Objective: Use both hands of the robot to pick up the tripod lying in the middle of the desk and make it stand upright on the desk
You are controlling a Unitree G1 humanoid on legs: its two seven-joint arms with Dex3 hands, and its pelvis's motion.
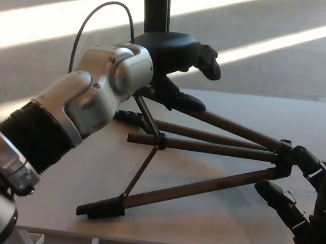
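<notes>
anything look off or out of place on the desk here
Only the tripod: it lies on its side across the desk, legs splayed, not upright. The left hand is over its upper leg, the right hand at its hub.
</notes>
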